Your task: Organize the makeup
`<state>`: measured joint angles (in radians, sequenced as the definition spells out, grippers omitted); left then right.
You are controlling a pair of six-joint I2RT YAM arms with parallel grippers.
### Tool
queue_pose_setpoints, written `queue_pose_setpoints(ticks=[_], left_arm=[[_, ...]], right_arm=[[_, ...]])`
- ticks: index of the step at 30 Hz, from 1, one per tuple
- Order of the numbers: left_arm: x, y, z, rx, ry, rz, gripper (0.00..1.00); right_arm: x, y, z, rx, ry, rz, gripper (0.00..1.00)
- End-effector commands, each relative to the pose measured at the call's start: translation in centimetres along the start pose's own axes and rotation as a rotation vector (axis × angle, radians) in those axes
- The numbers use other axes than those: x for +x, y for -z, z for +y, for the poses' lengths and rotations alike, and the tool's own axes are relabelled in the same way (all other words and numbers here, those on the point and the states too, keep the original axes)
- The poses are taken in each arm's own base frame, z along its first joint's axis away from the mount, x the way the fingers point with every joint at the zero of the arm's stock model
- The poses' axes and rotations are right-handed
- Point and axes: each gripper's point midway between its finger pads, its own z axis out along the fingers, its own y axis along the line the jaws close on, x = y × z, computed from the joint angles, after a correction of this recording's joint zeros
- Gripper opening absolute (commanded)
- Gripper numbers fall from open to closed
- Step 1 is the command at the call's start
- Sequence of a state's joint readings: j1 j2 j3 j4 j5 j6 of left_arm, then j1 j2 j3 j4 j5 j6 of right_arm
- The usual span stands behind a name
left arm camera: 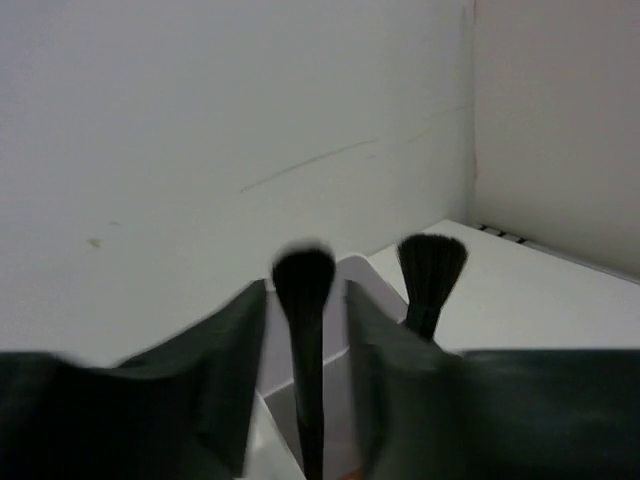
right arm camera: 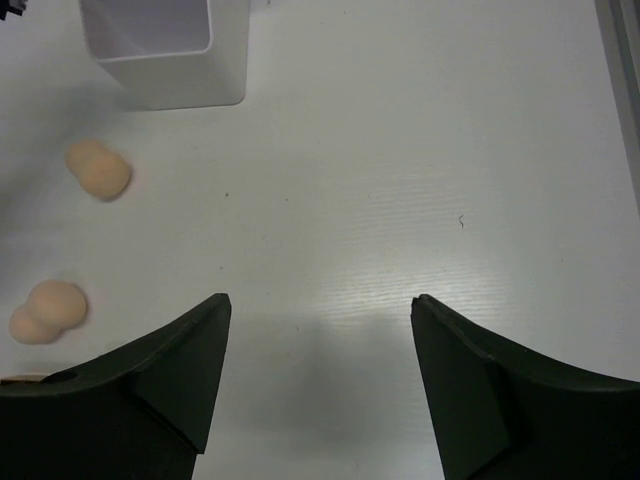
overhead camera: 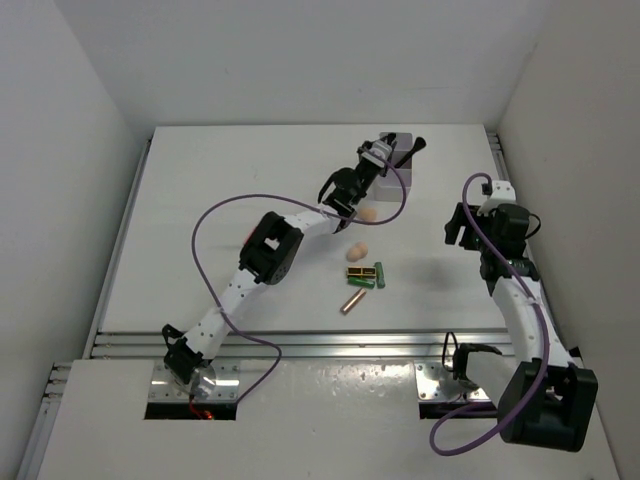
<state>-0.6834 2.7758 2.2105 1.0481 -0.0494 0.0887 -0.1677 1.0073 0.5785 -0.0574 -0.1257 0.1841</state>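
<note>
Left gripper (left arm camera: 305, 330): jaws parted slightly around a thin black brush (left arm camera: 303, 275), a sliver of gap on each side, above the white box (right arm camera: 170, 85) at the table's far edge.
Right gripper (right arm camera: 320, 300): spread wide, holding nothing, hovering over bare table toward the right edge.
Brush position: upright, head up, handle down inside the box; second brush (left arm camera: 432, 270) just beside it, leaning outward.
Risk: probably tipping the brush out or nudging the box, from dragging a finger along the handle while lifting away.
Loose makeup: two peach sponges (right arm camera: 98, 170) near the box, left of Right gripper; gold-black tube (overhead camera: 360, 271), green tube (overhead camera: 380, 274) and copper tube (overhead camera: 350, 302) mid-table, well apart from both.
</note>
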Motion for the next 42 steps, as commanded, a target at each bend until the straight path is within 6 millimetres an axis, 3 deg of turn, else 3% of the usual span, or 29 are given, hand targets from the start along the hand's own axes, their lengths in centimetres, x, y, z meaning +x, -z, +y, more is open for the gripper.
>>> queue_pose_setpoints(ticks=[1,3,6,8,9,10,11,12,13,14,15,16,17,18,19,21,22,23,24,25,26,30,32,35,39,42], left_arm=[[-2.7,-0.9,-0.3,0.040,0.021,-0.038,0.49],[-3.9,-1.0,-0.8,0.083,0.002,-0.040,0.72],[-6.3,-1.1,-1.4,0.138,-0.019,-0.061,0.80],[-9.7,-1.5,-1.5,0.183,-0.050,-0.069,0.82],[-10.9,-1.8,-0.8,0.191,-0.056,-0.067,0.82],[-10.9,-1.6,0.0,0.221,-0.073,-0.027,0.82],[-14.8,-2.3,1.4,0.219,-0.083,-0.058,0.83],[-15.7,-2.5,2.2,0.221,-0.078,-0.039,0.83],[-14.8,-2.2,3.8,0.214,-0.069,0.057,0.83],[-18.0,-2.3,5.2,0.202,-0.075,0.059,0.83],[-18.7,-2.1,6.3,0.194,-0.076,0.100,0.84],[-17.0,-0.7,7.1,0.201,-0.062,0.233,0.85],[-19.4,0.2,9.2,0.183,-0.059,0.258,0.85],[-19.5,1.2,10.2,0.175,-0.055,0.312,0.85],[-19.5,2.5,11.1,0.166,-0.050,0.368,0.85],[-16.4,7.5,13.9,0.137,-0.030,0.584,0.74],[-18.2,9.2,14.9,0.119,-0.029,0.609,0.65],[-17.0,12.0,15.6,0.107,-0.009,0.705,0.61],[-14.4,15.8,17.5,0.049,0.013,0.815,0.57],[-13.8,17.9,18.2,0.031,0.024,0.863,0.51],[-12.5,21.8,19.0,0.004,0.051,0.962,0.46],[-8.6,30.0,19.6,-0.025,0.083,1.179,0.27],[-7.4,32.7,19.7,-0.022,0.092,1.254,0.27],[-6.3,34.1,18.9,0.035,0.091,1.292,0.34],[-5.2,35.0,14.3,0.209,0.046,1.318,0.40],[-2.6,36.1,13.2,0.188,0.096,1.396,0.40]], right_arm=[[-1.0,0.0,0.1,-0.013,0.021,-0.024,0.75],[-1.4,-0.1,0.1,-0.019,0.032,-0.031,0.78],[-1.8,-0.2,0.0,-0.013,0.040,-0.035,0.79],[-2.1,-0.2,0.2,-0.018,0.033,-0.042,0.79],[-2.4,-0.1,0.3,-0.025,0.045,-0.054,0.79],[-2.5,-0.2,0.6,-0.035,0.050,-0.056,0.79],[-2.4,-0.3,1.1,-0.056,0.061,-0.052,0.79],[-2.3,-0.4,1.2,-0.060,0.080,-0.050,0.79],[-2.3,-0.5,1.9,-0.081,0.097,-0.050,0.79],[-2.3,-0.6,2.5,-0.095,0.114,-0.053,0.79],[-1.9,-1.0,3.2,-0.117,0.123,-0.037,0.79],[-1.9,-1.1,3.6,-0.128,0.134,-0.034,0.79],[-1.7,-1.6,5.0,-0.171,0.151,-0.031,0.79],[-1.8,-1.8,5.6,-0.188,0.158,-0.026,0.79],[-2.0,-2.1,6.1,-0.202,0.165,-0.034,0.79],[-2.1,-2.5,8.9,-0.284,0.185,-0.026,0.79],[-2.1,-3.2,9.8,-0.314,0.180,-0.020,0.79],[-2.4,-3.3,10.7,-0.339,0.182,-0.021,0.79],[-1.6,-3.9,11.7,-0.366,0.179,0.009,0.79],[-1.7,-4.0,12.4,-0.387,0.183,0.001,0.79],[-2.0,-4.0,13.5,-0.412,0.192,-0.004,0.79],[-0.8,-4.6,15.0,-0.452,0.202,0.008,0.78],[-0.8,-4.5,15.4,-0.467,0.204,0.008,0.78],[-0.4,-4.3,15.4,-0.469,0.218,0.015,0.78],[0.4,-4.1,14.6,-0.450,0.254,0.036,0.78],[1.0,-3.9,14.1,-0.438,0.281,0.055,0.78]])
